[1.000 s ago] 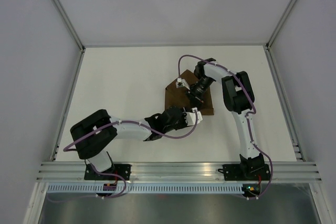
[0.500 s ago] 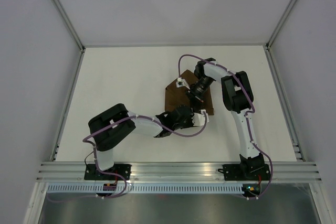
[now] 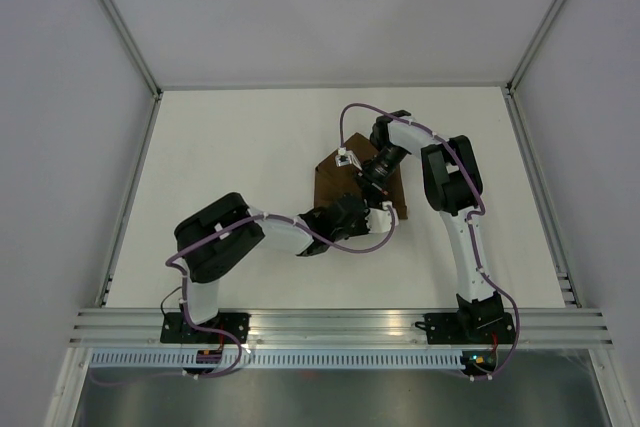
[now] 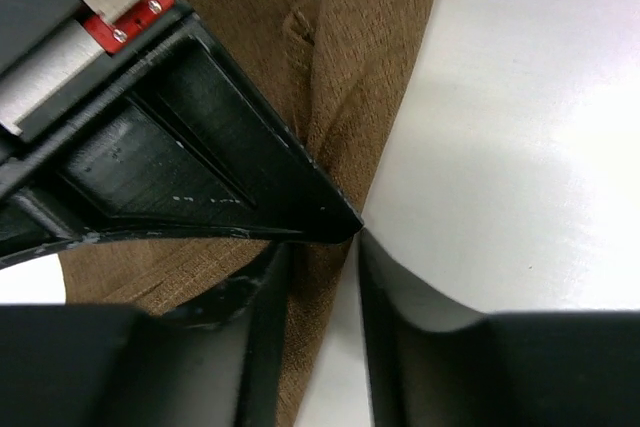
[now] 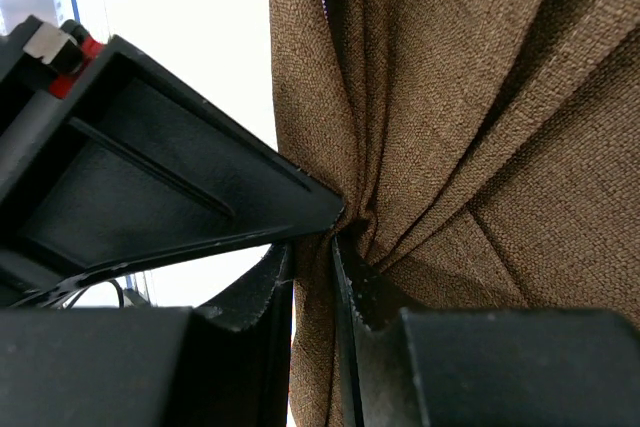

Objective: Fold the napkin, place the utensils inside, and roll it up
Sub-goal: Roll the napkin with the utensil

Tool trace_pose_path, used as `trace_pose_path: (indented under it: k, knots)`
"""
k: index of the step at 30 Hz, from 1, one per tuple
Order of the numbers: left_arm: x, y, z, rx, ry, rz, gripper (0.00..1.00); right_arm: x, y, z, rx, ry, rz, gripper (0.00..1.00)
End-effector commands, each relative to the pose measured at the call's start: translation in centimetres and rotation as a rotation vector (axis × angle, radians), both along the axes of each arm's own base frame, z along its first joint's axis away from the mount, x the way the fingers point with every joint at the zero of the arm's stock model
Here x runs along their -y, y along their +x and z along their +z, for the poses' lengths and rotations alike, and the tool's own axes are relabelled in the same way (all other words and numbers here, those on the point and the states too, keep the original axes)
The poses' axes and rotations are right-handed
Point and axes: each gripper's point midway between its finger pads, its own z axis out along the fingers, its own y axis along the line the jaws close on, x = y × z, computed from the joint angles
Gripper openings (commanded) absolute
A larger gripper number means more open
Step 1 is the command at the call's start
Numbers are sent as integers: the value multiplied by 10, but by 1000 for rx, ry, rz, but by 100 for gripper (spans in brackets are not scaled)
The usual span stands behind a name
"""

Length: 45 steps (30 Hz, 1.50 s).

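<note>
Napkin (image 4: pixel 375 57): brown, creased, spread at upper left
Left claw (image 4: pixel 345 237): closing on cloth edge
Worktop (image 4: pixel 530 147): white, lay right of cloth

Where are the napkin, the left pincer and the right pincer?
napkin (image 3: pixel 328 189), top external view, bare left part of the cloth.
left pincer (image 4: pixel 335 245), left wrist view, between its fingertips, at the cloth's edge.
right pincer (image 5: pixel 322 237), right wrist view, between its fingertips, where the cloth bunches.

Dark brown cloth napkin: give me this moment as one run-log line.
phase: folding | left gripper: closing on edge of dark brown matte cloth napkin | right gripper: shut on bunched napkin folds
</note>
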Motion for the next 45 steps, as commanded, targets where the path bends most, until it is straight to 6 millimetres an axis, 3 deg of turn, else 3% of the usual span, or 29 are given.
trace_pose_path:
  k: [1, 9, 12, 15, 19, 26, 32, 33, 35, 36, 37, 38, 39, 41, 42, 43, 44, 45]
  knots:
    - [-9, -6, -26, -65, 72, -32, 36, 24, -3, -44, 18, -92, 100, 13]
    - [-10, -14, -37, -148, 90, -50, 8, 23, -1, -42, 21, -86, 97, 13]
    - [-10, -21, -39, -203, 86, -77, 2, 22, -2, -38, 19, -82, 92, 14]
    - [-10, -28, -39, -281, 72, -104, 2, 19, 1, -27, 29, -58, 66, 24]
    - [-7, -36, -37, -376, 55, -142, 2, 15, 14, 1, 74, 5, 4, 50]
    - [-3, -49, -34, -522, 24, -186, 2, 21, 42, 59, 142, 127, -162, 61]
    - [-3, -50, -26, -681, -25, -189, 2, 47, 66, 97, 226, 221, -329, 63]
    - [0, -48, -19, -712, -52, -200, 2, 60, 72, 97, 238, 226, -378, 63]
    - [-4, -54, -23, -806, -58, -194, 2, 72, 76, 110, 293, 254, -410, 63]
    - [-2, -46, -16, -827, -81, -186, 2, 83, 77, 105, 316, 257, -433, 63]
    - [-2, -46, -17, -859, -84, -182, 2, 84, 75, 115, 364, 267, -427, 63]
    - [-5, -52, -19, -927, -84, -188, 2, 102, 78, 115, 399, 253, -467, 63]
    - [-5, -44, -16, -958, -108, -174, 2, 105, 74, 105, 424, 244, -469, 63]
    - [-4, -45, -9, -1044, -142, -187, 2, 108, 67, 116, 525, 236, -466, 63]
    - [-9, -41, -15, -1094, -154, -159, 2, 111, 62, 101, 569, 217, -466, 63]
    - [-10, -41, -14, -1124, -169, -160, 2, 113, 59, 115, 640, 209, -475, 63]
    - [-7, -41, -10, -1164, -196, -182, 2, 112, 56, 114, 686, 199, -468, 63]
    - [-12, -41, -17, -1225, -200, -156, 2, 116, 52, 97, 739, 156, -465, 64]
